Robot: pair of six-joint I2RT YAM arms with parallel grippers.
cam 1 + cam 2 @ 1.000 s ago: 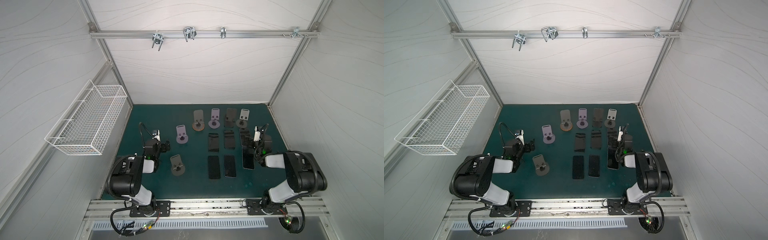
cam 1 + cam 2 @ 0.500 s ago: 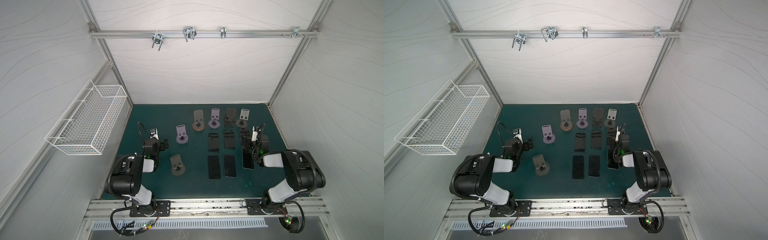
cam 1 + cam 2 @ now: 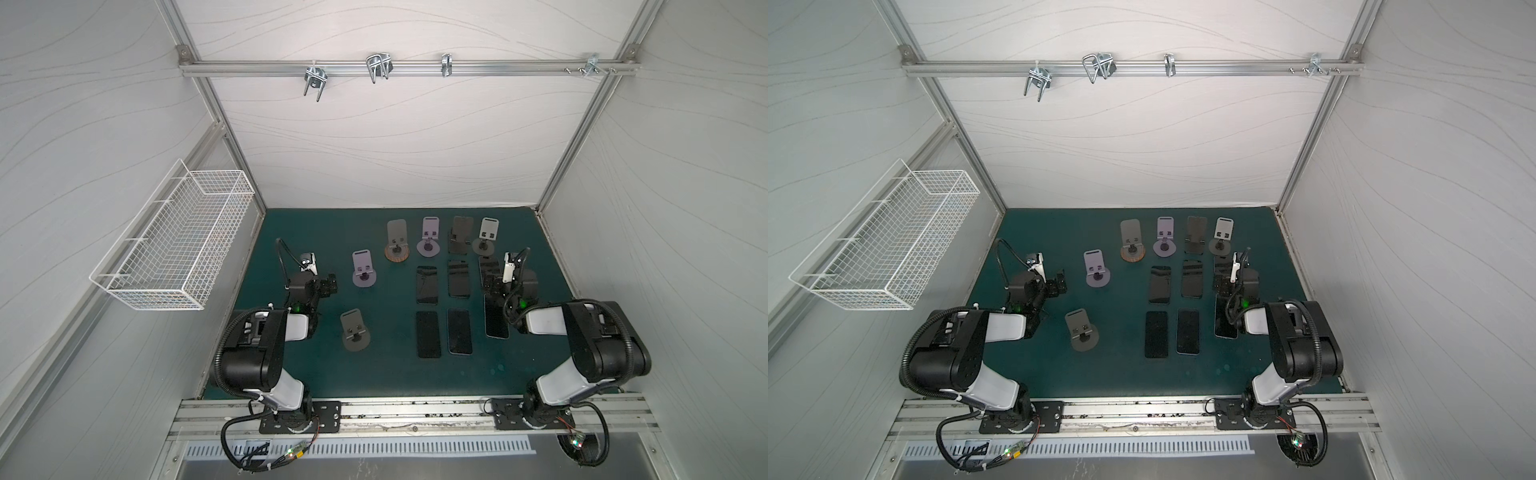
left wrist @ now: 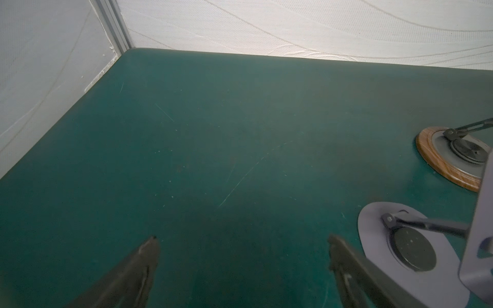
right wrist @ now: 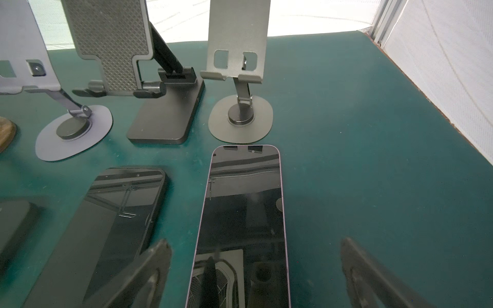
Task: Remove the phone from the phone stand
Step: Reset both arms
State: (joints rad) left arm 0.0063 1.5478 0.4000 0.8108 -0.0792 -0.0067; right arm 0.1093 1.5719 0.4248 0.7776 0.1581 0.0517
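Jaws wide on the right gripper (image 5: 254,244), straddling the purple-edged phone (image 5: 244,213), flat on the mat (image 5: 373,160) before the empty grey stand (image 5: 238,40). The left gripper (image 4: 241,240) gapes too, holding nothing. Careful: a low pull-away could drag it into the neighbouring phone (image 5: 106,213).

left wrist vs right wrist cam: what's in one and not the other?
Left wrist only: a lilac stand's base beside the open left gripper; no phones.
Right wrist only: a purple-edged phone flat between the fingers of the open right gripper, a second phone, black mesh stand, grey stand.
Both: green mat, white walls, the wood-rimmed stand base.
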